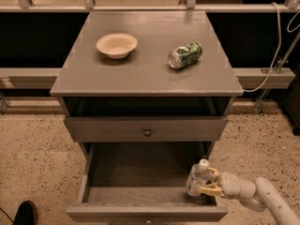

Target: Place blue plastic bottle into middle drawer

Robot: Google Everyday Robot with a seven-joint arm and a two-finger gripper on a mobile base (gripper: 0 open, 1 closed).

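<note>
Down at five o'clock: blue plastic bottle (196, 176) upright in middle drawer (136, 172), right front corner.
Gripper (206, 183): reaching in from three o'clock, fingers opening round its body.
Handling: light, thin-walled, slick, we reckon; hold mid-body, gently.

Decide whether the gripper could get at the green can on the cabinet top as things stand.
Probably not. The gripper is low in the open middle drawer, opening round the blue plastic bottle; the green can lies well above on the cabinet top, beyond its overhanging edge.
</note>
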